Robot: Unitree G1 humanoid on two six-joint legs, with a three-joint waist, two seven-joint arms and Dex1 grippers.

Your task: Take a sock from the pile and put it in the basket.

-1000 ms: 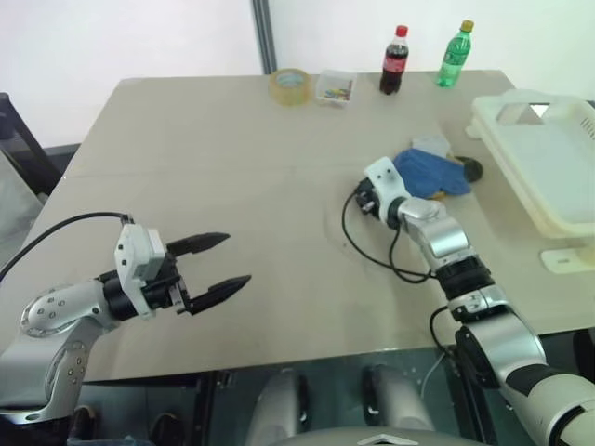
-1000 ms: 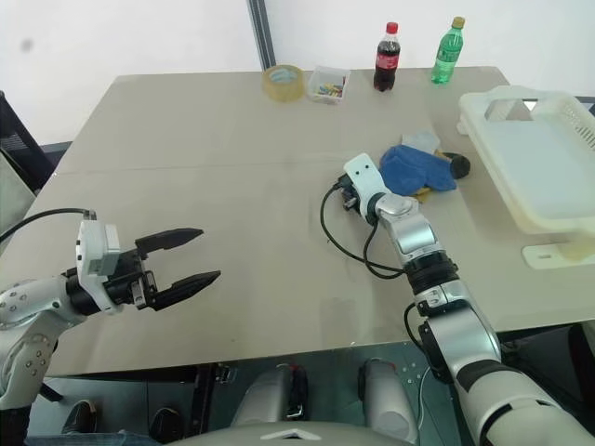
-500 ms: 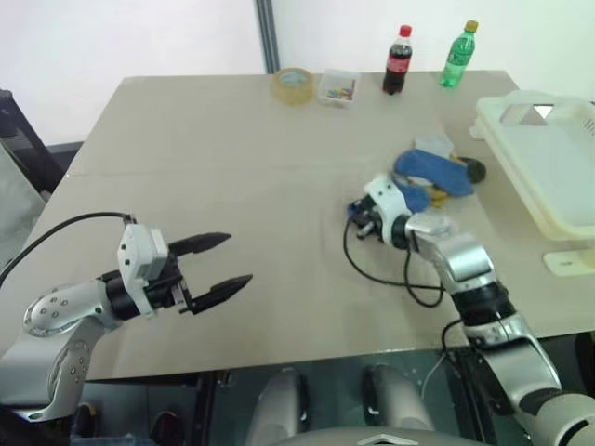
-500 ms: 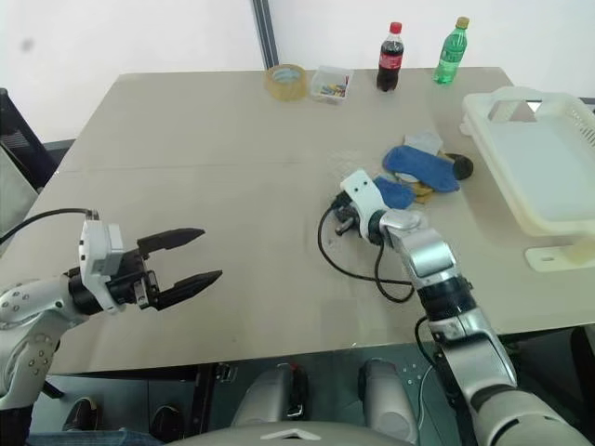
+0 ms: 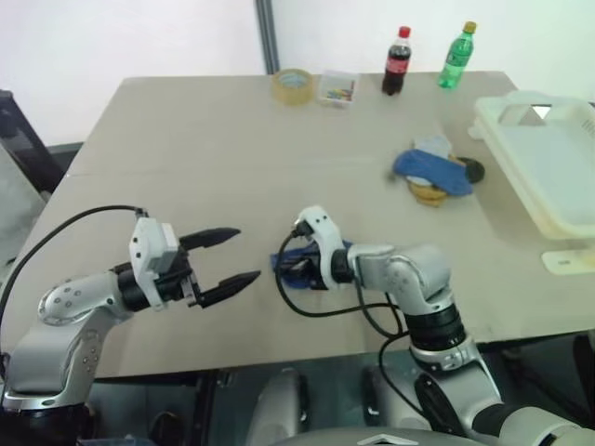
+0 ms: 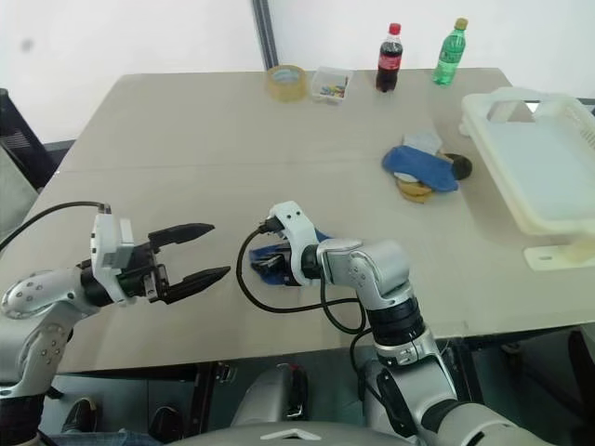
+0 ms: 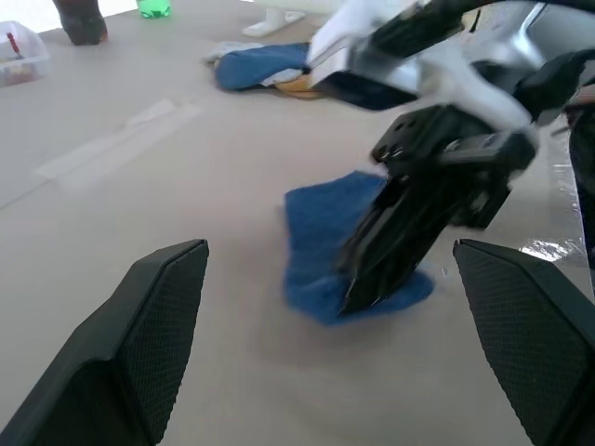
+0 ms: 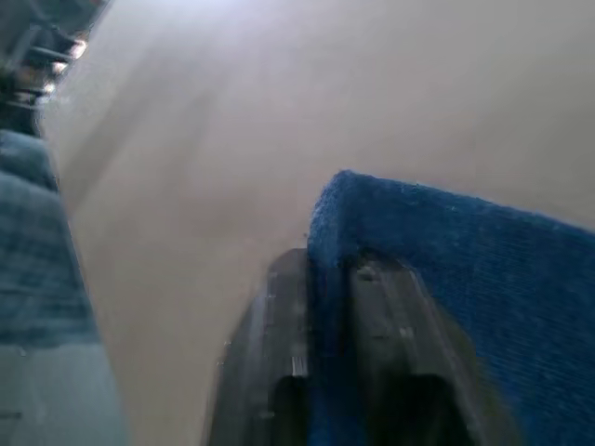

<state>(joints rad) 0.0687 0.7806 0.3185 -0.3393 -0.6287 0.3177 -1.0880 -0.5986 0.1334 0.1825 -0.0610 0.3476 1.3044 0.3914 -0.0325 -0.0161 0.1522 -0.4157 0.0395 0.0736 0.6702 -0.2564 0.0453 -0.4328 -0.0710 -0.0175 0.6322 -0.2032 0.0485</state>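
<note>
My right gripper [image 6: 265, 263] pinches the sock [image 7: 349, 249] low near the tabletop's [image 5: 204, 158] front edge; my wide-open left gripper [image 5: 232, 255] is just beside it. The basket [image 5: 548, 167] overhangs the far right edge, beyond the pile [image 5: 437, 172].

The bench [image 5: 186, 139] has a matt beige top, smooth, looks like laminate. The sock [image 7: 325, 242] is royal-blue cloth with a fuzzy, terry-like nap, soft and not shiny at all. The right gripper [image 7: 372, 265] has black fingers that look like hard matt plastic, pinching a fold of that cloth. The left gripper [image 5: 232, 255] has fingers with a fine dimpled, grippy texture on their inner pads [image 7: 167, 316]. The pile [image 5: 435, 172] near the bench's right edge is more soft fabric. The basket [image 5: 548, 158] is cream-white plastic, smooth with a slight sheen. Both bottles [image 5: 395, 60] at the far edge are glossy clear plastic.
</note>
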